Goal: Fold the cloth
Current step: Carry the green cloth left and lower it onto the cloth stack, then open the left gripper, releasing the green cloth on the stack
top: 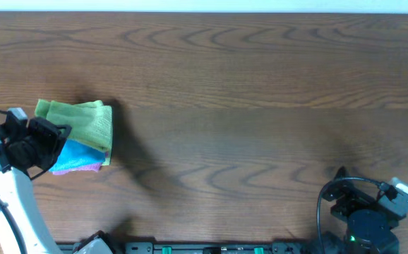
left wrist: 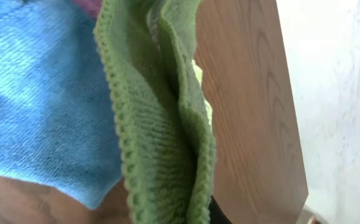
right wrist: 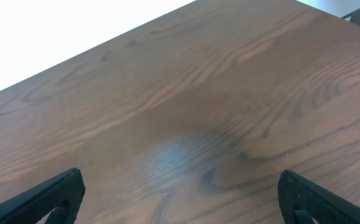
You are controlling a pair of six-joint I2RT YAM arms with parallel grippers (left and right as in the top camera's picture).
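Note:
The lime-green cloth lies bunched and doubled over at the table's left, on top of two other folded cloths. My left gripper is at its near-left edge, shut on it. In the left wrist view the cloth fills the middle as a thick doubled fold with a stitched hem. It runs down into the jaws, where only a sliver of a black finger shows. My right gripper stands open over bare wood, with nothing between its fingers, far from the cloth.
A blue folded cloth and a pink folded cloth lie under the green one. The right arm rests at the front right. The wooden table meets a white wall at its far edge.

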